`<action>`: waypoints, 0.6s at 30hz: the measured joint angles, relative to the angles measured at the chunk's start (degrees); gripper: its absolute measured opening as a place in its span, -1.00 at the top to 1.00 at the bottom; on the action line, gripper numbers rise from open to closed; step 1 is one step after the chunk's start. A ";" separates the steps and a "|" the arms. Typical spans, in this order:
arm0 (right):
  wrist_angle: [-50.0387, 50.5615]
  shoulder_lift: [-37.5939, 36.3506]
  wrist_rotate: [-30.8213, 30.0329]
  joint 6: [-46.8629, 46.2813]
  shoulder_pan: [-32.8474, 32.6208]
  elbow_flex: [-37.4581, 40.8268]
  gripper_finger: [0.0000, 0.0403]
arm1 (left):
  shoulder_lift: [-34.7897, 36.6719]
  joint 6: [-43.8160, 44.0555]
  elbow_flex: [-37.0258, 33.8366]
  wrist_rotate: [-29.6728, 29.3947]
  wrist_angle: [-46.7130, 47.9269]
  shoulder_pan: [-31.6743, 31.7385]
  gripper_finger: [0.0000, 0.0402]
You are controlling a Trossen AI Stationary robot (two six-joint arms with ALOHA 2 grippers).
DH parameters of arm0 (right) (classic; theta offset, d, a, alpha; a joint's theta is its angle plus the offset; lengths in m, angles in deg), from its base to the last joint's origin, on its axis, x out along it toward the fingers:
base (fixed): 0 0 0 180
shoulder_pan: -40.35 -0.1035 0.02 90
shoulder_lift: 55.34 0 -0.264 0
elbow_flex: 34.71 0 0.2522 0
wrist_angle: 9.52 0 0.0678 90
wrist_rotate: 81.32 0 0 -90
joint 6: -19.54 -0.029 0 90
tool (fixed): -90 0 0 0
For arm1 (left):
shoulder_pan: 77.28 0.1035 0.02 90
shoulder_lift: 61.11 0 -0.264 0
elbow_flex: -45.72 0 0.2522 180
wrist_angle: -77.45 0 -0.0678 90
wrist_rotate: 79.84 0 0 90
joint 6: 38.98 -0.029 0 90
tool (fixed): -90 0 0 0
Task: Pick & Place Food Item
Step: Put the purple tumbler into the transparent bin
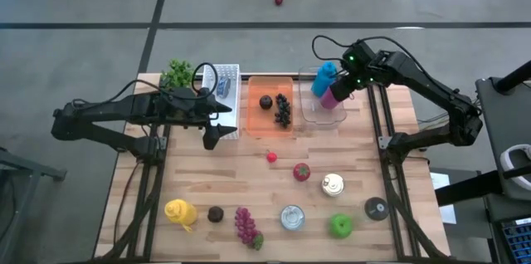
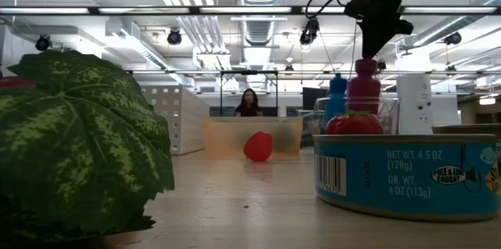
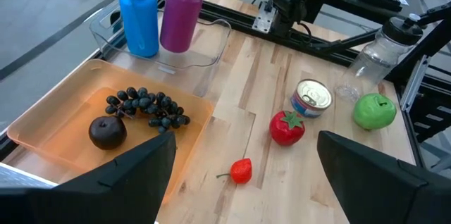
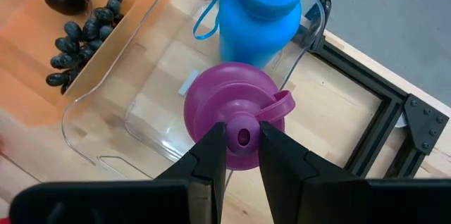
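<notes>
The purple bottle (image 4: 236,122) stands upright in the clear bin (image 4: 106,136) at the far side of the table (image 1: 249,181), right beside the blue bottle (image 4: 264,13), and the right hand (image 4: 243,143) is directly above it, its two fingers pinched in close on the small knob of the cap. Next door, the orange tray (image 3: 49,122) carries a dark plum (image 3: 107,132) and a bunch of dark grapes (image 3: 148,108). The left hand (image 1: 217,123) hovers wide open with nothing in it, over the near end of the white rack beside that tray. Out on the open table lie a small red strawberry (image 3: 241,170), a red tomato (image 3: 287,127), a tin can (image 3: 311,98) and a green apple (image 3: 374,110), all well apart from both hands. In the room beyond the table, a person (image 2: 249,102) sits in the distance.
</notes>
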 joint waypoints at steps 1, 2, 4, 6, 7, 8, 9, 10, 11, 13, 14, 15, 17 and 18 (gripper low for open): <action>0.00 0.00 0.00 -0.02 0.00 0.00 0.67 | 0.00 0.00 0.00 0.00 0.01 0.00 -0.76; 0.00 0.00 0.00 -0.03 0.00 0.00 0.67 | 0.00 0.00 0.00 0.00 0.00 0.00 -0.76; -0.11 0.00 0.00 -0.05 0.00 0.08 0.67 | 0.00 0.00 0.00 0.01 0.00 0.00 -0.76; -0.21 0.00 0.01 -0.12 0.00 0.22 0.67 | 0.00 -0.11 0.00 0.02 0.00 -0.02 -0.75; -0.31 0.00 0.02 -0.16 0.00 0.35 0.67 | 0.00 -0.33 0.00 0.00 0.00 0.00 -0.74; -0.33 0.00 0.07 -0.23 0.00 0.55 0.67 | 0.00 -0.44 0.00 0.00 0.01 -0.01 -0.74; -0.35 -0.02 0.12 -0.40 0.00 0.81 0.67 | 0.00 -0.46 0.00 0.02 0.01 -0.02 -0.74; -0.50 -0.02 0.11 -0.52 0.00 1.14 0.67 | 0.00 -0.45 0.00 0.02 0.00 -0.02 -0.73; -0.81 -0.02 0.13 -0.55 0.00 1.58 0.67 | 0.00 -0.45 0.00 0.02 0.01 0.00 -0.73; -1.22 -0.02 0.13 -0.56 0.00 2.56 0.67 | 0.00 -0.44 0.00 0.02 0.00 0.00 -0.73; -1.16 -0.02 0.15 -0.49 0.00 2.95 0.67 | 0.00 -0.44 0.00 0.02 0.00 0.00 -0.73; -1.05 -0.02 0.15 -0.39 0.00 3.20 0.67 | 0.00 -0.44 0.00 0.02 0.01 -0.01 -0.73; -0.90 -0.02 0.13 -0.47 0.00 3.32 0.67 | 0.00 -0.44 0.00 0.04 0.02 -0.01 -0.73; -0.92 -0.02 0.13 -0.50 0.00 3.32 0.67 | 0.00 -0.44 0.00 0.02 0.01 -0.01 -0.73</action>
